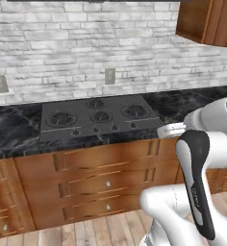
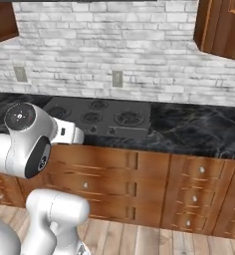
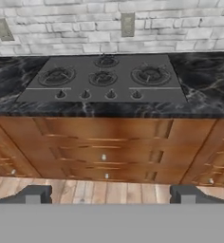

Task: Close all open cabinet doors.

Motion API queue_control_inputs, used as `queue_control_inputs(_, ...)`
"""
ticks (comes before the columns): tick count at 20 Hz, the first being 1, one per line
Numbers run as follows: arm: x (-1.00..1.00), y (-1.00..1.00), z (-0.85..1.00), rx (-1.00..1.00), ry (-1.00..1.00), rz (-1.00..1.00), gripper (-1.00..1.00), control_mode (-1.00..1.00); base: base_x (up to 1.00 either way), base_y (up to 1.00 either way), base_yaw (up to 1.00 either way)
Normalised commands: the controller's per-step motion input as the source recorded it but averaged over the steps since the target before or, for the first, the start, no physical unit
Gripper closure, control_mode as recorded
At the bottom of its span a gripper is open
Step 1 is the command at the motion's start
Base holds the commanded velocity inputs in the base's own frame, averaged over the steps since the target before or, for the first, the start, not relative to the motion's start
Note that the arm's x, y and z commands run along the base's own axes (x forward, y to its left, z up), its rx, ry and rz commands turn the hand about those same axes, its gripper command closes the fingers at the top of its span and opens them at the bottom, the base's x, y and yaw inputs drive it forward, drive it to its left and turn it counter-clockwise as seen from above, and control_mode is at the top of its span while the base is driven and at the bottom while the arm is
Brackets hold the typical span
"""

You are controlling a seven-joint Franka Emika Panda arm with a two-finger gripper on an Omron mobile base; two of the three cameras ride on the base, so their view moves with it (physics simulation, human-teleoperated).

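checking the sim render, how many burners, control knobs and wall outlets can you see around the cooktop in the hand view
burners: 4 (one at, on the cooktop)
control knobs: 4 (one at)
wall outlets: 2 (one at)
total: 10

A long kitchen counter (image 1: 14, 129) topped in black marble with pale veining runs along a white brick wall. Set flush into its surface is a dark grey cooktop (image 1: 98, 117) with several round burners and a row of small knobs along its front edge. The marble stretches bare to both sides of the cooktop. Below the counter top sit reddish-brown wooden drawer fronts (image 1: 106, 182) with small round knobs, above a pale wood-plank floor (image 1: 101, 230).
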Motion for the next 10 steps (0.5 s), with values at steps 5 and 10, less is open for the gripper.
queue_control_inputs(5,0.00,0.00,0.00,0.00,0.00,0.00,-1.00,1.00,-0.28,-0.92,-0.01)
queue_control_inputs(10,0.00,0.00,0.00,0.00,0.00,0.00,-1.00,1.00,-0.23,-0.95,0.00)
